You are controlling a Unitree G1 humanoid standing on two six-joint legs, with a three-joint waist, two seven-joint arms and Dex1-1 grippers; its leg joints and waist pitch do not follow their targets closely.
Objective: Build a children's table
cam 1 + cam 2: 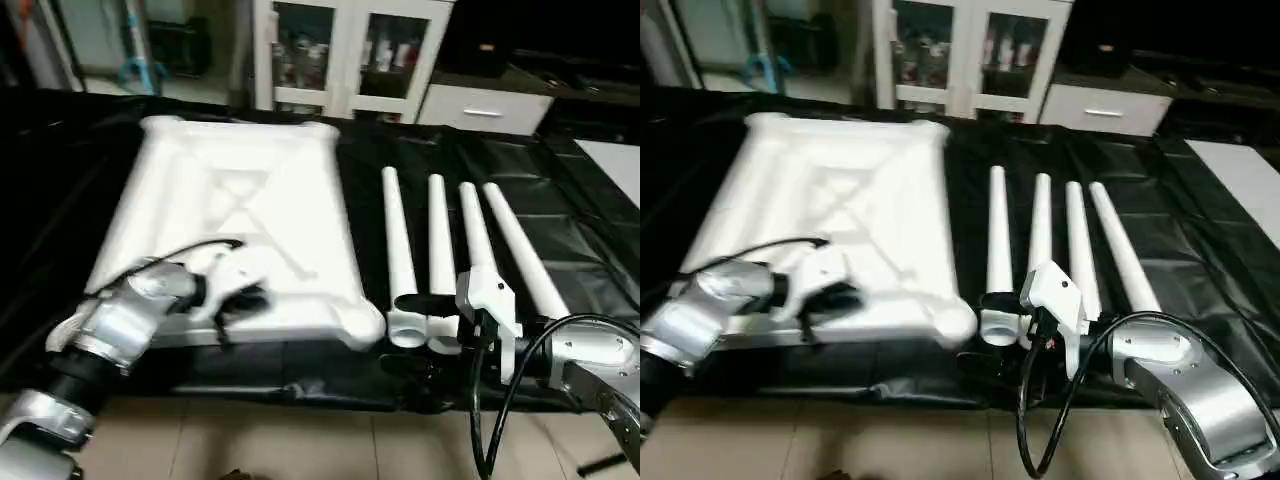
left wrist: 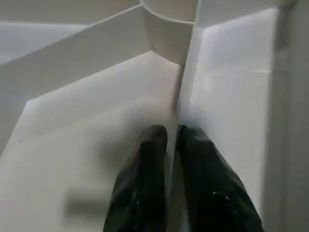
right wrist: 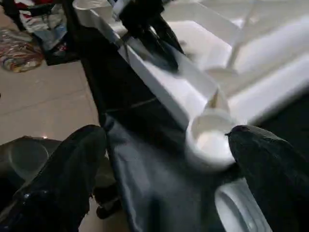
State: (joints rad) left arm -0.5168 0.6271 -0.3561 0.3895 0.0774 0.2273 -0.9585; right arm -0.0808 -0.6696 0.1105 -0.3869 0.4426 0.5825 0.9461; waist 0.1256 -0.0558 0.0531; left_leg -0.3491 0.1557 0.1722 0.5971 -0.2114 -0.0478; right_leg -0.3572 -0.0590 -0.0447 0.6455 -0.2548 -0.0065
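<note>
The left gripper [image 2: 171, 140] rests inside the upturned table top [image 1: 240, 210], near its front edge, its two black fingers pinched on a thin upright rib [image 2: 186, 82] of the underside; where that rib meets the round hub is visible near the wrist picture's top edge. The right gripper [image 3: 164, 159] hangs with fingers spread wide and nothing between them, just to the right of the table top's near right corner socket [image 3: 210, 140]. Its fingertips show to the left of its white wrist housing in the head views. Four legs [image 1: 440, 240] lie side by side on the black-draped worktable [image 1: 560, 220], right of the table top, their wide ends partly hidden by that gripper.
</note>
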